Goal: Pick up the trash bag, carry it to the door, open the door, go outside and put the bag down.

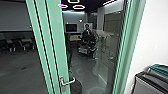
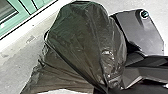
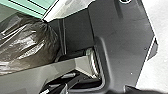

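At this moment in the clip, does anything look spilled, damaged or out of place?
Nothing clearly stands out. The trash bag shows no obvious tear or spill, and the door handle sits in place on its green frame. The one small oddity is a greyish scuff on the pale floor, perhaps just wear.

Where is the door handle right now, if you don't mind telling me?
In the head view, the door handle is at the bottom, left of centre, on the green frame beside the dark glass.
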Robot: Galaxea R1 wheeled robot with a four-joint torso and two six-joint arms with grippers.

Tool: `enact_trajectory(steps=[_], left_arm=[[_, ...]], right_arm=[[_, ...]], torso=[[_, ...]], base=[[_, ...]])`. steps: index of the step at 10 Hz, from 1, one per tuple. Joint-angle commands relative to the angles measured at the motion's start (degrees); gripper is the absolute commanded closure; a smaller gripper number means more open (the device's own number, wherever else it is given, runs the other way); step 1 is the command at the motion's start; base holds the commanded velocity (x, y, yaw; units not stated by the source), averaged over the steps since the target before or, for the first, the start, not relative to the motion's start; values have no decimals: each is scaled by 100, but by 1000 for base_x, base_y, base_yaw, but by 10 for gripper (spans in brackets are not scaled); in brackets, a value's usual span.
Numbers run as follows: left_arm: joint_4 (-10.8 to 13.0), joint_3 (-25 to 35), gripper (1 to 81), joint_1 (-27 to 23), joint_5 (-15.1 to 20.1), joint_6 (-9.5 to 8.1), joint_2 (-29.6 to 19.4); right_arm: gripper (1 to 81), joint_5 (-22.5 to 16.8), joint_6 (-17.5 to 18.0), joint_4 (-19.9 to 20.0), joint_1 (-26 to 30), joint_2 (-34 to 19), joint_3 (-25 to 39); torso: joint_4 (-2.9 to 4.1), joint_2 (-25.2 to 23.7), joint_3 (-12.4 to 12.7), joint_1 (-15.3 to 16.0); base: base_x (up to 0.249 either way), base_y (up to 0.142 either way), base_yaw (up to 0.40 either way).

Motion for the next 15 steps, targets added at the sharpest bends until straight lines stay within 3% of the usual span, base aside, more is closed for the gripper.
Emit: enact_trajectory(steps=[1,4,15], left_arm=[[129,162,811,-232,78,76,-123],[129,691,811,-134,14,67,-485],[147,463,811,-152,76,67,-380]], right_arm=[[10,-21,-208,-57,131,-52,286],[10,-20,-226,-48,122,-500,1051],[10,-20,-226,-66,157,-501,1009]], torso=[[0,0,0,0],[0,0,0,0],[0,0,0,-2]], base=[[0,0,310],[0,0,311],[0,0,312]])
